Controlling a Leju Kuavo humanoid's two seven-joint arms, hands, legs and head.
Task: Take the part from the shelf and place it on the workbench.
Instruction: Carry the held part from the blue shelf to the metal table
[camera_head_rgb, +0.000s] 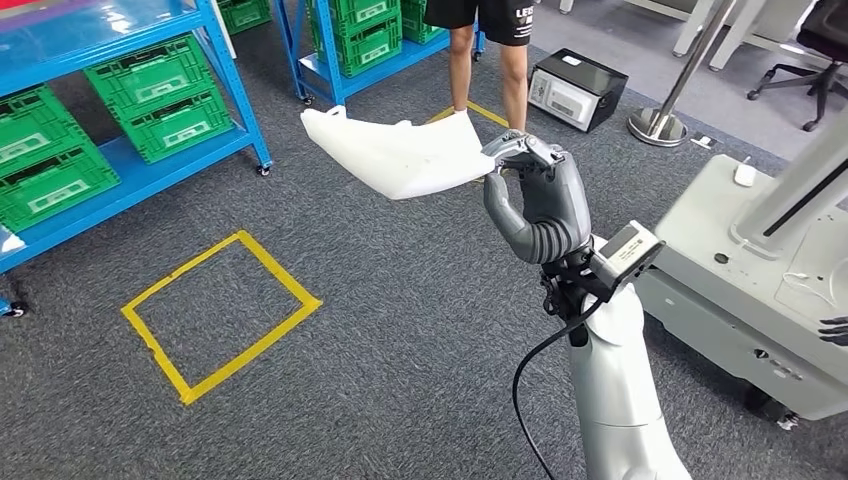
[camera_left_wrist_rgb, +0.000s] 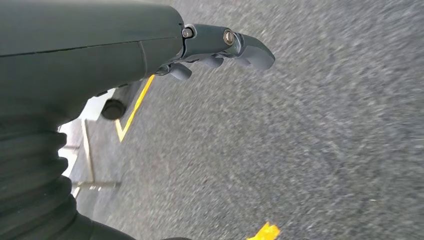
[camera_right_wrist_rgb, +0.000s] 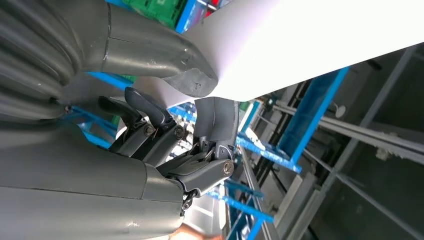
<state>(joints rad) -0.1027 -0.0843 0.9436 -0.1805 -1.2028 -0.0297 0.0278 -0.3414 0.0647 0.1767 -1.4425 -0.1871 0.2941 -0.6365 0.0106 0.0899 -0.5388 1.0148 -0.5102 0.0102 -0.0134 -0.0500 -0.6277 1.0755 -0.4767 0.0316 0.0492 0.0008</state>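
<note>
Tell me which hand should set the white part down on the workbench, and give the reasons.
The right hand. It already pinches the white part by one edge, held up over the carpet. The left hand hangs near the floor with nothing in it, so using it would likely need a handover first.

A flat white plastic part (camera_head_rgb: 400, 152) is held up above the grey carpet (camera_head_rgb: 420, 330) by the right hand (camera_head_rgb: 540, 205). Blue metal shelving with green crates (camera_head_rgb: 110, 120) stands far left, a yellow taped floor square (camera_head_rgb: 220, 312) before it, a grey wheeled cabinet (camera_head_rgb: 740, 290) right.
</note>
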